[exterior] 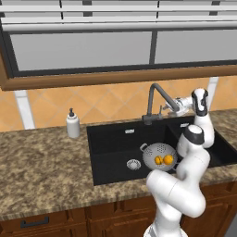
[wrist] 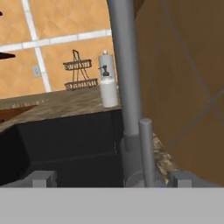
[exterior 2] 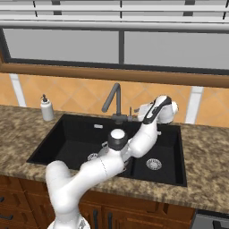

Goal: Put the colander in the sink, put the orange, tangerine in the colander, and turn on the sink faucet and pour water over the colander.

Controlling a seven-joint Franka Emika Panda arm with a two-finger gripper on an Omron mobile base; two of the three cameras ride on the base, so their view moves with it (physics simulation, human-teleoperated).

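Nearest the base, the granite counter (exterior: 41, 171) runs along the front of the black sink (exterior: 111, 162), whose long axis lies left to right along the counter. In the left basin the colander (exterior: 155, 152) sits upright on the basin floor, mouth up, just right of the round steel drain (exterior: 134, 164), with one loop handle toward the left rear. Two orange fruits, the orange (exterior: 168, 159) and the tangerine (exterior: 159, 160), lie side by side inside it, touching or nearly so. The right basin has its own drain (exterior 2: 153, 164). Farther back, the sink faucet (exterior: 155, 99) stands upright on the rear deck between the basins; its spout angles down toward the right. The gripper (exterior: 167, 109) is held level just beside the faucet's base on its right side, pointing left, its jaws fully spread and holding nothing. In the hand view the faucet's stem (wrist: 127, 78) rises vertically between the finger tips, with the thin lever (wrist: 146, 148) upright beside it. The white soap bottle (exterior: 72, 124) stands on the counter left of the sink, against the tiled wall (exterior: 106, 104).
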